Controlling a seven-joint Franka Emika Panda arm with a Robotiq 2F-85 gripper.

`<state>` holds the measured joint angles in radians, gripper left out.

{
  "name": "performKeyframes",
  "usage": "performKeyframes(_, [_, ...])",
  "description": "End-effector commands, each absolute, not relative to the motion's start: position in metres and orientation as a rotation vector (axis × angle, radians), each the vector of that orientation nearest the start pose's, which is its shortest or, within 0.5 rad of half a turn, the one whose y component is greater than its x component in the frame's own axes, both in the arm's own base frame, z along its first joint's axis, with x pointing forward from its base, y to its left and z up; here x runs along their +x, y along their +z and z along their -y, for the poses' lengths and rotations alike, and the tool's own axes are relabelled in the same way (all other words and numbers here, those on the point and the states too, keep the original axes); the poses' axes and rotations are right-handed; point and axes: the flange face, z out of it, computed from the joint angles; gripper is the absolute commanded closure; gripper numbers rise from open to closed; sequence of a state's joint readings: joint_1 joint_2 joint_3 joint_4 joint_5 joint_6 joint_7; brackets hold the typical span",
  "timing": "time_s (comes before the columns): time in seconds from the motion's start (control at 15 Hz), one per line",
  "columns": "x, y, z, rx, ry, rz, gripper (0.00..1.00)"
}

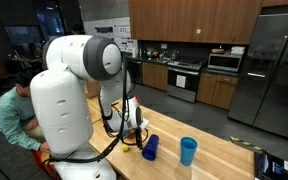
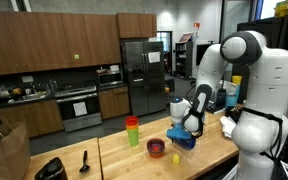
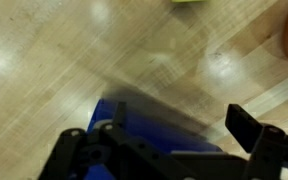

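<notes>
My gripper (image 3: 180, 128) stands open, its jaws wide apart, just above a dark blue cup (image 3: 134, 125) on the wooden table (image 3: 54, 70). The cup fills the lower left of the wrist view, blurred, and lies partly between the fingers; I see no contact. In both exterior views the gripper (image 1: 136, 132) (image 2: 190, 130) hangs low over the dark blue cup (image 1: 150, 148) (image 2: 184, 143). A yellow object (image 3: 189, 2) (image 2: 174, 133) (image 1: 127, 148) lies close beside the cup.
A light blue cup (image 1: 188, 151) stands upright near the dark blue one. A red bowl (image 2: 156, 149) and a stack of orange and green cups (image 2: 132, 130) sit further along the table. A person (image 1: 9, 112) sits behind the robot. A paper bag (image 2: 4, 150) stands at the far end.
</notes>
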<state>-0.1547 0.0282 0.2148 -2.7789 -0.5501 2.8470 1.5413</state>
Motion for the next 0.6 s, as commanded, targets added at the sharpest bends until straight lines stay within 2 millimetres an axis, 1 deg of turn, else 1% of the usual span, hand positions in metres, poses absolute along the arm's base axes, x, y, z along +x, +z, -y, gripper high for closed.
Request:
performKeyframes(0.0, [0.375,0.193,-0.042,-2.818,-0.245,-1.513,0.00])
performKeyframes(0.2, [0.370,0.183,-0.038,-2.843,-0.220,-1.520,0.00])
performKeyframes(0.4, [0.366,0.182,-0.039,-2.896,-0.232,-1.515,0.00])
performKeyframes(0.53, [0.362,0.181,-0.038,-2.925,-0.233,-1.554,0.00])
